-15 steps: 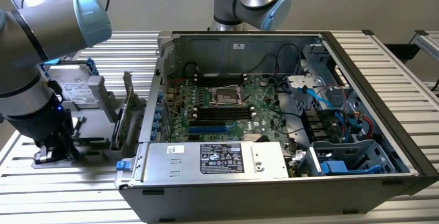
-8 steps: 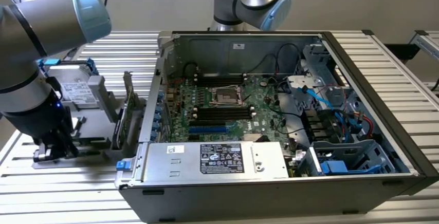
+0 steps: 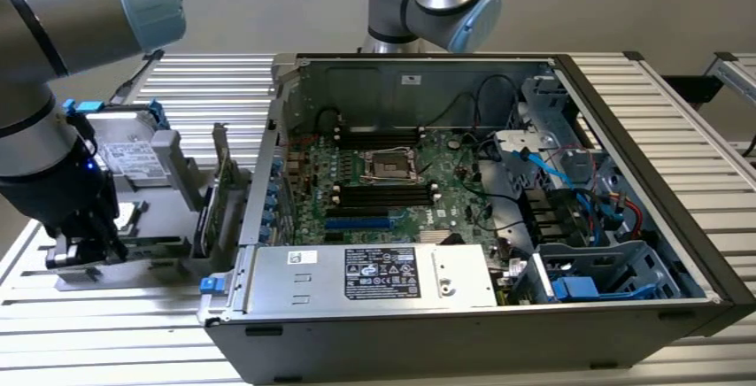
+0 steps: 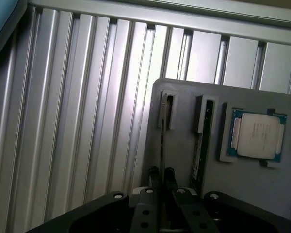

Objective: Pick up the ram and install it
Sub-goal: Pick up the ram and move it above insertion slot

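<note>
The ram (image 4: pixel 162 138) is held on edge, lifted from a narrow slot of a grey holder tray (image 4: pixel 184 97); I see it as a thin line running down between my fingers. My gripper (image 4: pixel 162 174) sits low over that slot, its two dark fingertips (image 4: pixel 154 173) pressed close on either side of the stick. In the exterior view my gripper (image 3: pixel 85 246) is down at the grey holder (image 3: pixel 142 227), at the exterior view's left of the open computer case (image 3: pixel 272 120). The black motherboard slots (image 3: pixel 381 194) lie free inside the case.
A second thin stick (image 4: pixel 198 155) stands in the neighbouring slot, and a square processor (image 4: pixel 258 136) lies in a recess beyond it. A green expansion card (image 3: pixel 211 209) stands upright between the holder and the case. A power supply (image 3: pixel 366 275) fills the case's near side. The ribbed aluminium table (image 4: pixel 77 121) surrounds everything.
</note>
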Controlling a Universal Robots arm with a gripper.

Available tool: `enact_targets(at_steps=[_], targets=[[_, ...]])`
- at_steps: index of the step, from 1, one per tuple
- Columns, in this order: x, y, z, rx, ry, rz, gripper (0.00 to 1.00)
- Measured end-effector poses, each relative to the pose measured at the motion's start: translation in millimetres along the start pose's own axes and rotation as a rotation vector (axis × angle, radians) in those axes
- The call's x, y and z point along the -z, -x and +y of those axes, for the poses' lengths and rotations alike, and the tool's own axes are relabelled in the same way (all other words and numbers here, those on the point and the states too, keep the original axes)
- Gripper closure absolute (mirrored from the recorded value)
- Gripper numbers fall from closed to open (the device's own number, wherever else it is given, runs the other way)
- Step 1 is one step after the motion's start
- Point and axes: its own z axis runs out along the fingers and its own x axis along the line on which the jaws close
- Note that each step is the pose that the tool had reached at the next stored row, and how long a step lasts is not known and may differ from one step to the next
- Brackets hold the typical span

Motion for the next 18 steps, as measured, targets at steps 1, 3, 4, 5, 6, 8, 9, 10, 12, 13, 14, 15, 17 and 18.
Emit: enact_targets(at_steps=[1,3,4,5,6,8,9,10,12,13,14,15,17,18], targets=[[2.5,0.0,0.0,0.000,-0.0001,-0.0001,0.85],[7.0,-0.1,0.2,0.000,0.0000,-0.0001,0.85],[9.3,-0.1,0.3,0.000,0.0000,-0.0002,0.85],[11.9,-0.1,0.3,0.000,0.0002,-0.0002,0.85],[14.9,-0.1,0.4,0.000,0.0004,-0.0002,0.85],[21.4,-0.2,0.4,0.000,0.0008,-0.0002,0.85],[25.0,-0.3,0.3,0.000,0.0011,-0.0002,0.85],[28.6,-0.4,0.1,0.000,0.0015,-0.0002,0.85],[35.9,-0.5,-0.4,0.000,0.0019,-0.0005,0.85],[39.6,-0.6,-0.6,0.000,0.0022,-0.0005,0.85],[43.3,-0.7,-0.9,0.000,0.0026,-0.0004,0.85],[47.5,-0.8,-1.4,0.000,0.0030,-0.0006,0.85],[55.1,-0.8,-1.6,-0.001,0.0035,-0.0006,0.85],[58.2,-0.8,-1.6,-0.002,0.0034,-0.0007,0.85]])
